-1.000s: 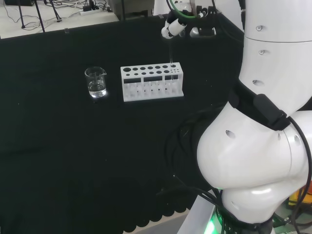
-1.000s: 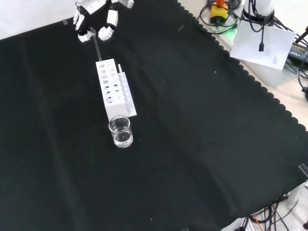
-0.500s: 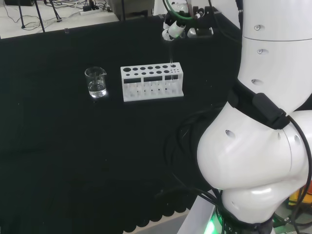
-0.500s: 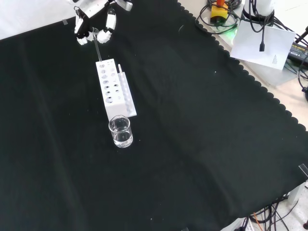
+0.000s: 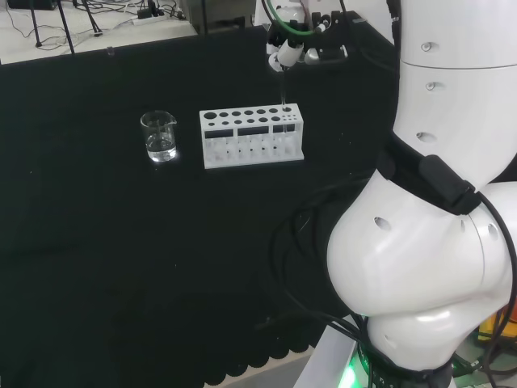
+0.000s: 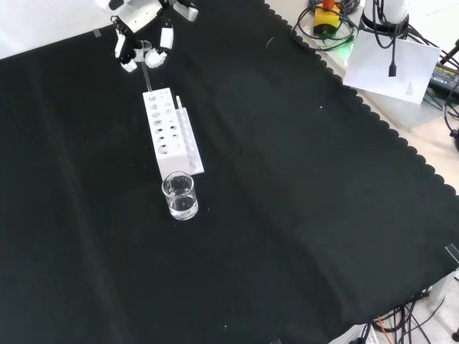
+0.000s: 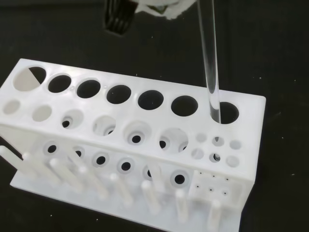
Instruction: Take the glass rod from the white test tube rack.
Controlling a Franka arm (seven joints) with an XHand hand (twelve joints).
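Observation:
The white test tube rack [image 5: 252,136] [image 6: 170,132] [image 7: 130,145] stands on the black cloth. A clear glass rod [image 7: 209,63] [image 6: 146,74] [image 5: 282,87] rises from the rack's end hole, with its lower tip just inside that hole. The black and white hand [image 5: 292,50] [image 6: 142,43] hovers above that end of the rack, its fingers curled and pinching the rod's upper end. In the wrist view a blurred white part of the hand [image 7: 161,7] shows next to the rod.
A small glass beaker [image 5: 159,135] [image 6: 179,195] with a little clear liquid stands beyond the rack's other end. The arm's big white links [image 5: 436,202] rise at the right of the head view. Cables and a white sheet [image 6: 391,61] lie off the cloth.
The hand has shifted slightly sideways, with the rod still in the rack's end hole. The rack and the beaker have stayed in place.

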